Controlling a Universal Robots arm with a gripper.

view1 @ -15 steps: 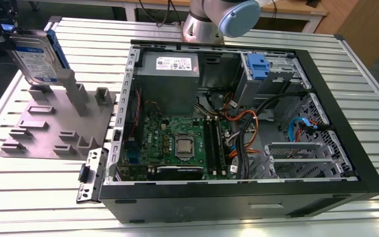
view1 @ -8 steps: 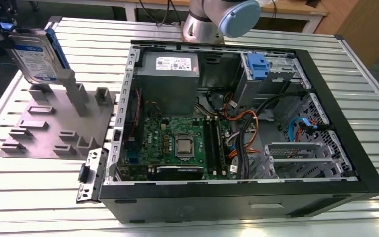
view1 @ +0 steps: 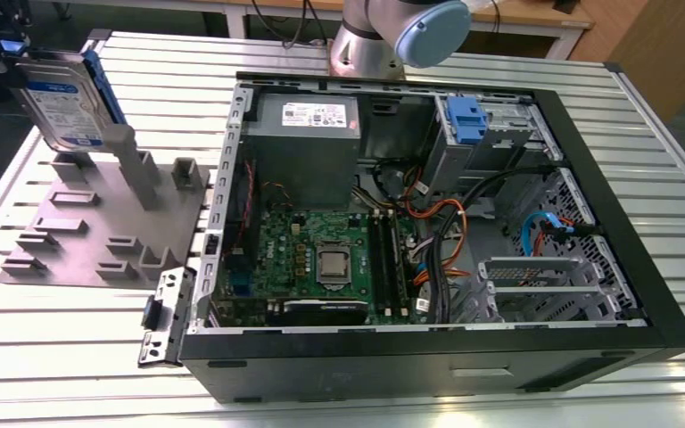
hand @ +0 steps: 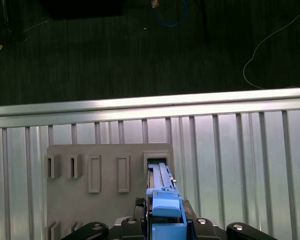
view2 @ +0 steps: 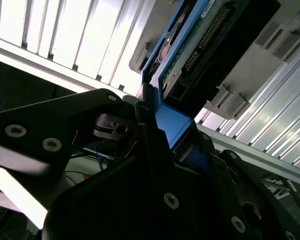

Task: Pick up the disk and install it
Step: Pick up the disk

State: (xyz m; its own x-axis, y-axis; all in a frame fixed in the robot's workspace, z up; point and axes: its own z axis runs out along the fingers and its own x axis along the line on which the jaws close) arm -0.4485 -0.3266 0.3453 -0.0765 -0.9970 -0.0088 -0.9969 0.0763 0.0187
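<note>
disk [view1: 67,100], one, in end effector [hand: 165,224]

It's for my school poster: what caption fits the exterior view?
The jaws hold the disk upright at the grey rack, beside the open computer case.

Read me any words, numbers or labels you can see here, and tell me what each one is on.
No text here is clear enough to quote.
White-and-blue label on the disk: print too small to read.
White sticker on the power-supply box: print too small to read.
Motherboard: any markings too small to read.
</note>
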